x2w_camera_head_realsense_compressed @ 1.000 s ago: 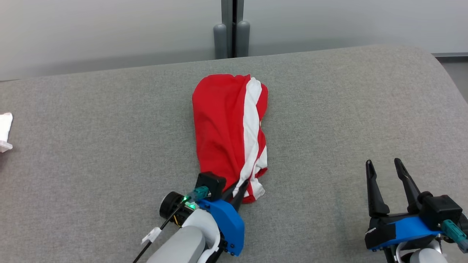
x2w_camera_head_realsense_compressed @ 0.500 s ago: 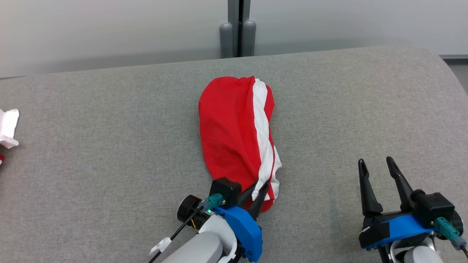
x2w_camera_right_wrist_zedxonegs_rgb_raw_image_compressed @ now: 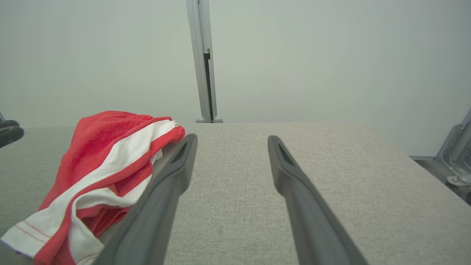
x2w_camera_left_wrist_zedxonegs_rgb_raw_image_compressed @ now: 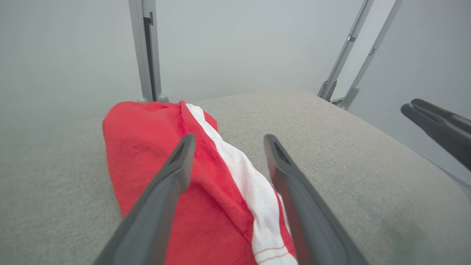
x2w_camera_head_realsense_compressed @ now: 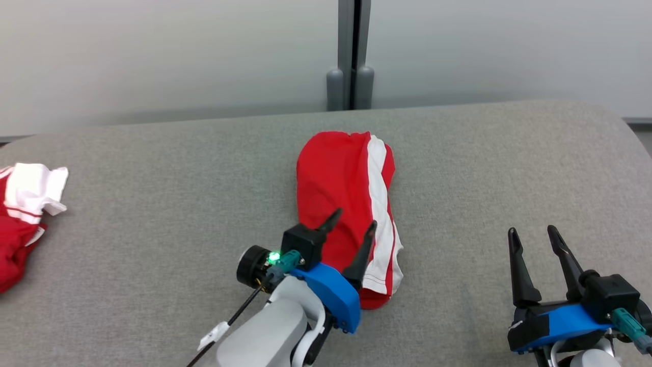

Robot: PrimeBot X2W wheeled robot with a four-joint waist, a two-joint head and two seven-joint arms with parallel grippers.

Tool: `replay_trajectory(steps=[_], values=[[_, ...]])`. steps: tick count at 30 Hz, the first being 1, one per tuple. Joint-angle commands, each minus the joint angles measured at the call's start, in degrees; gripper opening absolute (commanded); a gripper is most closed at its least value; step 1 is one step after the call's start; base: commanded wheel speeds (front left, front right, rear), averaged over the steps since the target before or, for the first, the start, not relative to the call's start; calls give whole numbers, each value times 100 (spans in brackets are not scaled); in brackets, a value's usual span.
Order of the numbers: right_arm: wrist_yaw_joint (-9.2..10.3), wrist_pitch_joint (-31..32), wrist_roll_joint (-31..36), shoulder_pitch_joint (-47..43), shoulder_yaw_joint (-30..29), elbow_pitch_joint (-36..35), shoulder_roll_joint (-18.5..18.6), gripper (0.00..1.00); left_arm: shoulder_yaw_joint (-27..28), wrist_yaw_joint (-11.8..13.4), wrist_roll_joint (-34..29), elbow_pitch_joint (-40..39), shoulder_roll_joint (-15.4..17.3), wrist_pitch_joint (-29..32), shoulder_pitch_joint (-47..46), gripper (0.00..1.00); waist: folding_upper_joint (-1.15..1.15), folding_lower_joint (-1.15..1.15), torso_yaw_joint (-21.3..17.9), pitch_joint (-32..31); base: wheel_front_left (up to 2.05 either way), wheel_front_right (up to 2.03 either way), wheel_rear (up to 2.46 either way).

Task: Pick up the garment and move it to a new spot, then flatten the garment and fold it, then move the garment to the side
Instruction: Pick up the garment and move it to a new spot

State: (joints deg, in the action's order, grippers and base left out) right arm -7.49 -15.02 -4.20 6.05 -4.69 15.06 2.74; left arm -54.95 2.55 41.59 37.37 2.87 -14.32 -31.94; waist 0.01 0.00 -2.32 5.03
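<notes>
The garment [x2w_camera_head_realsense_compressed: 341, 188] is a red piece with a white stripe, lying bunched and lengthwise in the middle of the grey padded table [x2w_camera_head_realsense_compressed: 153, 193]. My left gripper [x2w_camera_head_realsense_compressed: 354, 218] stands open over its near end, one finger above the red cloth and the other above the white stripe, with nothing pinched. In the left wrist view the garment [x2w_camera_left_wrist_zedxonegs_rgb_raw_image_compressed: 147, 140] stretches away beneath the spread left gripper [x2w_camera_left_wrist_zedxonegs_rgb_raw_image_compressed: 229, 137]. My right gripper [x2w_camera_head_realsense_compressed: 532, 231] is open and empty to the right, apart from the cloth. The right wrist view has the garment [x2w_camera_right_wrist_zedxonegs_rgb_raw_image_compressed: 103, 147] left of the right gripper [x2w_camera_right_wrist_zedxonegs_rgb_raw_image_compressed: 232, 137].
Another red and white cloth [x2w_camera_head_realsense_compressed: 25, 214] lies at the table's left edge. A grey post [x2w_camera_head_realsense_compressed: 350, 76] stands behind the far edge against a pale wall. The table's surface rounds off at the far right [x2w_camera_head_realsense_compressed: 619, 132].
My left gripper has opened and let go of the garment's near end, which now rests on the table. The head camera has shifted, bringing more of the left cloth into view.
</notes>
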Motion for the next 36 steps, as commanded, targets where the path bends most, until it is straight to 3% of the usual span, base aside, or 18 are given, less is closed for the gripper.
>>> replay_trajectory(steps=[1, 8, 13, 23, 36], values=[[-2, -24, 45, -67, -26, -26, 28, 100, 78, 49, -26, 36, 4, -51, -92, 100, -1, 0, 16, -66, 0, 0, 0], [-2, -24, 130, -185, -88, -97, 28, 100, 629, 295, -218, -9, 249, -90, 113, 100, -1, 0, 222, -359, 0, 0, 0], [-2, -24, 81, -298, -125, -125, 28, 100, 1319, 456, -428, -437, 470, -93, 579, 100, -1, 0, 339, -481, 0, 0, 0], [-2, -24, -113, -553, 19, -22, 28, 100, 2476, 556, -916, -1186, 734, -93, 1919, 100, -1, 0, 421, -612, 0, 0, 0], [-2, -24, -158, -688, 160, 138, 28, 100, 3224, 314, -1476, -1537, 540, -95, 2692, 100, -1, 0, 361, -668, 0, 0, 0]])
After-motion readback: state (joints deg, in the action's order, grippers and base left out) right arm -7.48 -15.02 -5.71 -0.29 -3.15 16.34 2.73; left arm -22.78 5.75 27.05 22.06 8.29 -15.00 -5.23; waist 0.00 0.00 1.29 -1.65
